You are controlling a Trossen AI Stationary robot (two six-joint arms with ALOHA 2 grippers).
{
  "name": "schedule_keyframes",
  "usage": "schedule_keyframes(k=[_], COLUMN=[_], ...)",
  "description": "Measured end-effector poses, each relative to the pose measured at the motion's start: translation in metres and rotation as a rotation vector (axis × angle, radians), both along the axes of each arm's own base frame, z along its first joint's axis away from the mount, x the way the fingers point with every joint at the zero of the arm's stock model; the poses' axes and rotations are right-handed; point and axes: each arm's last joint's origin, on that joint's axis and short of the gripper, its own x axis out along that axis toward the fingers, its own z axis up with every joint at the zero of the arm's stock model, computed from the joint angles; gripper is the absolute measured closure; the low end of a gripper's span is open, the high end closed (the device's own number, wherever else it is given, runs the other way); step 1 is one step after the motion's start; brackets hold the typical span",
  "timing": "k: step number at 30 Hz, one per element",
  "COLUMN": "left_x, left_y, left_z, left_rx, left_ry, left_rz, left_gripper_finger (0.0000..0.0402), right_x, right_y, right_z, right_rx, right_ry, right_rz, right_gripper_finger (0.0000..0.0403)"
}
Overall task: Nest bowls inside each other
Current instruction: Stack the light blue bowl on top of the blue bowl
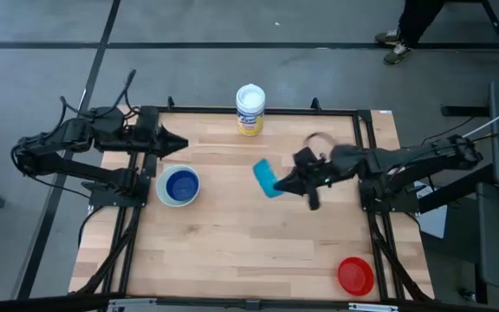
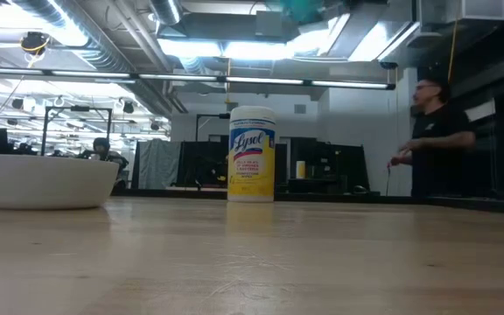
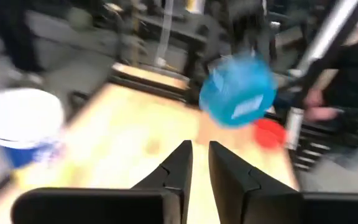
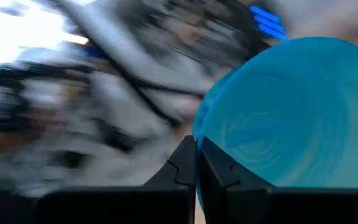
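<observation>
- Right gripper (image 1: pixel 282 185) is over the middle of the table (image 1: pixel 249 251), raised clear of the surface. Jaws pinched nearly together on the rim of the teal bowl (image 1: pixel 267 178), which hangs tilted on its side in the air.
- Right wrist view: the teal bowl (image 4: pixel 291 118) fills the right half of the frame, its rim caught between the two dark fingers (image 4: pixel 182 165).
- Left wrist view shows that same teal bowl (image 3: pixel 238 90) held up in the air ahead, with the red bowl (image 3: pixel 267 132) on the table behind it.
- Left gripper (image 1: pixel 180 143) sits at the left edge of the table, just beyond the white bowl (image 1: pixel 178 187). Jaws are narrowly apart, a slim gap between the fingers (image 3: pixel 179 165), holding nothing.
- White bowl stands upright on the left side with the blue bowl (image 1: pixel 181 184) nested inside it.
- Red bowl (image 1: pixel 355 276) stands alone at the table's near right corner, well apart from the others.
- Yellow canister (image 1: pixel 249 110) with white lid stands upright at the far edge, centre.
- A person (image 2: pixel 436 140) stands in the room beyond the table.
</observation>
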Motion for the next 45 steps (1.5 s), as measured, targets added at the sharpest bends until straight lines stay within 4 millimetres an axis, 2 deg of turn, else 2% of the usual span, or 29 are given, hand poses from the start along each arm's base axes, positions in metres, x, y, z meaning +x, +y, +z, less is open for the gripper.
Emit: schedule_keyframes(k=[3,6,10,13,17,23,29,40,45], left_x=[0.012,0.03,0.052,0.071,0.093,0.106,0.112,0.117,0.118], left_y=[0.0,0.002,0.008,0.013,0.009,0.001,-0.005,-0.005,-0.004], left_z=[-0.002,0.003,0.005,-0.009,-0.023,-0.027,-0.031,-0.033,-0.033], left_rx=[-0.114,-0.179,-0.232,-0.339,-0.44,-0.528,-0.537,-0.505,-0.506], left_ry=[-0.015,-0.183,-0.421,-0.446,-0.499,-0.538,-0.521,-0.543,-0.551], left_rz=[-0.17,-0.373,-0.535,-0.624,-0.753,-0.908,-0.951,-0.989,-0.99], left_gripper_finger=[0.0337,0.0324,0.0312,0.0305,0.0294,0.0283,0.0278,0.0276,0.0276], right_x=[0.002,0.007,0.026,0.048,0.076,0.096,0.107,0.107,0.116], right_y=[-0.008,-0.013,-0.01,-0.003,0.004,0.007,0.009,0.011,0.018], right_z=[0.024,0.033,0.03,0.031,0.041,0.055,0.054,0.057,0.047], right_rx=[0.047,0.098,0.16,0.165,0.138,0.105,0.122,0.157,0.188], right_ry=[-0.254,-0.397,-0.482,-0.49,-0.504,-0.541,-0.528,-0.562,-0.539], right_rz=[0.141,0.258,0.379,0.456,0.553,0.632,0.644,0.612,0.602], right_gripper_finger=[0.0401,0.0401,0.0401,0.0402,0.0402,0.0402,0.0403,0.0403,0.0403])
